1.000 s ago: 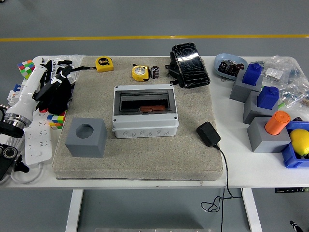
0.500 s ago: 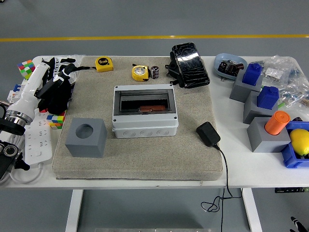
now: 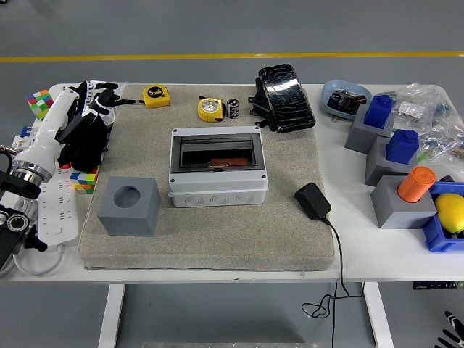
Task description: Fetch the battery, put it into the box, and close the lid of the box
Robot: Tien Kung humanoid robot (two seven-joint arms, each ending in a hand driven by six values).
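The battery (image 3: 233,108) stands upright at the far edge of the grey mat (image 3: 217,239), just right of a yellow tape measure (image 3: 210,109) and left of a black wrapped pack (image 3: 285,88). The box (image 3: 217,168) sits in the middle of the mat, close to the battery on its near side; through its dark window an orange-brown part shows inside. A grey cube (image 3: 129,206) with a round hole rests near and left of the box, and a black adapter (image 3: 312,201) lies to its right, its cord running off the near edge. The left hand (image 3: 87,130) hangs over the mat's far left corner, fingers loosely spread and holding nothing, well left of the battery. Another tape measure (image 3: 156,96) lies just beyond it. Only fingertips of the right hand (image 3: 455,335) show at the lower right corner; whether they are apart or together I cannot tell.
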